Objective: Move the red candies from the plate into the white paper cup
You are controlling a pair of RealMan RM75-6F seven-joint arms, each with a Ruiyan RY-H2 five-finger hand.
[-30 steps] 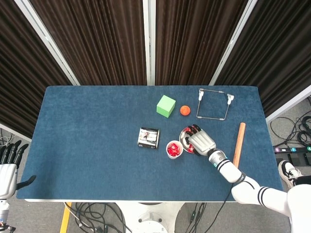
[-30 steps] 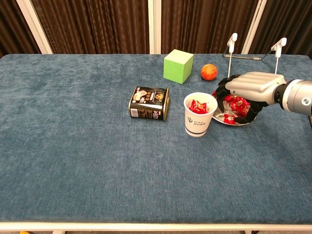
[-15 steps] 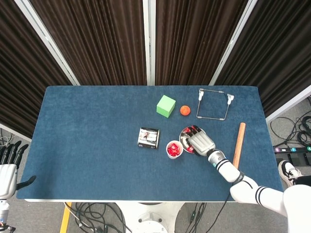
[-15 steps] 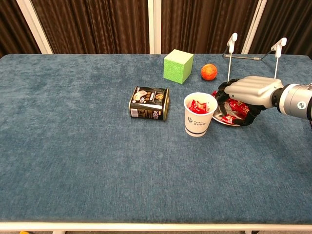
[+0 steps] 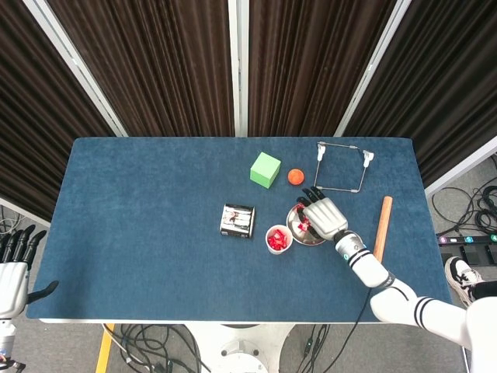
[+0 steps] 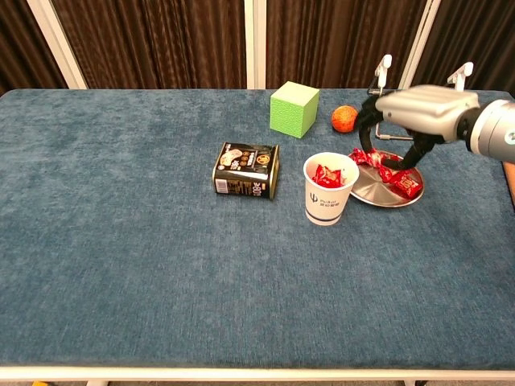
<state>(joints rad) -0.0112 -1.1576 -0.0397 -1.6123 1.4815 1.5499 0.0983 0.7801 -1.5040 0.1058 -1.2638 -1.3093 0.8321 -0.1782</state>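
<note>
The right robot hand [image 6: 406,121] has lifted off the plate [image 6: 378,191] since a second ago, when it lay low over the candies; it now hangs above the plate's far side, fingers [image 6: 368,129] curled downward, a red candy [image 6: 372,158] at their tips, seemingly pinched. Nearest on the blue counter [image 6: 161,273] stands the white paper cup [image 6: 329,190], upright, with red candies [image 6: 326,176] already inside. Just right of it sits the metal plate, where a few red wrapped candies [image 6: 405,185] remain. Left of the cup a dark tin [image 6: 245,170] lies on its side. Farther back are a green cube [image 6: 294,109], an orange ball [image 6: 344,118] and a wire frame [image 5: 340,171]. A wooden stick [image 5: 381,230] lies near the counter's right edge. The left robot hand [image 5: 14,268] rests off the counter's left corner, fingers apart and holding nothing.
</note>
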